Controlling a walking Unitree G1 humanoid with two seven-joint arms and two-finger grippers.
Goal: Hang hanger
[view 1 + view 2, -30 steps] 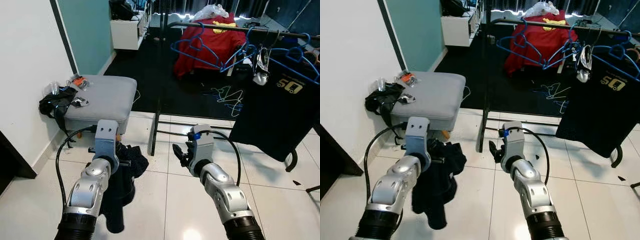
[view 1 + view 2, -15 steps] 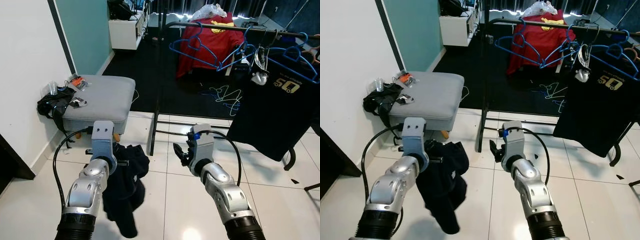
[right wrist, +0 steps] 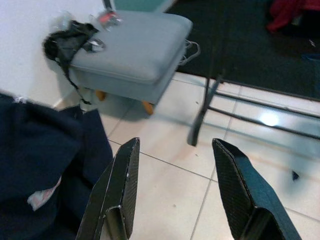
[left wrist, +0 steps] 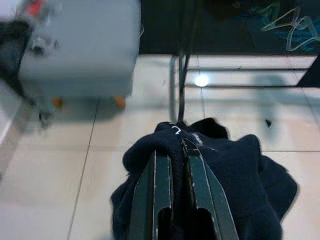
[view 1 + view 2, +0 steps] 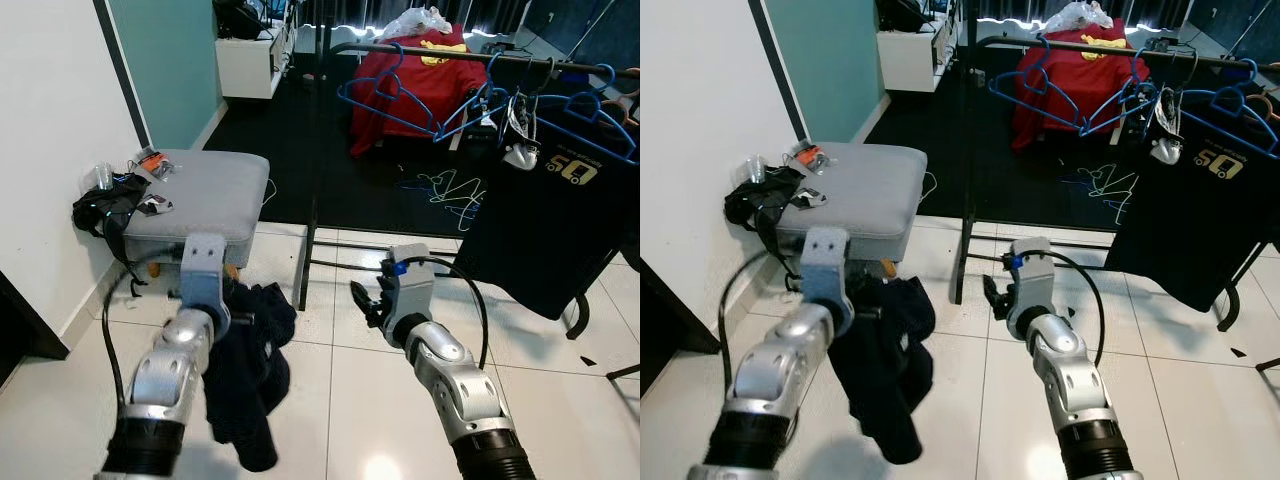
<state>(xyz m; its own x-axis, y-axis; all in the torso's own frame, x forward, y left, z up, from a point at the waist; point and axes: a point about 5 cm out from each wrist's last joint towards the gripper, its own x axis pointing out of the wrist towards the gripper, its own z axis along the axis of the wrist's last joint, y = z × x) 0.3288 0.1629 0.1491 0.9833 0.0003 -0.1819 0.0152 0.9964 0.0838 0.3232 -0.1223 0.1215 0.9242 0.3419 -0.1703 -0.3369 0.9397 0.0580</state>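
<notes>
Two tools: left tool [image 4: 172,165] grips dark garment [image 5: 245,370], right tool [image 3: 182,190] open

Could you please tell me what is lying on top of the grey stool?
On the stool's far left corner lie a black bag draped over its edge, a clear cup and some small items too small to identify. Whatever the bag covers is hidden.

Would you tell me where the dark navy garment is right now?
The dark navy garment hangs bunched from the left gripper, low on the robot's left above the white floor tiles, just in front of the grey ottoman.
</notes>
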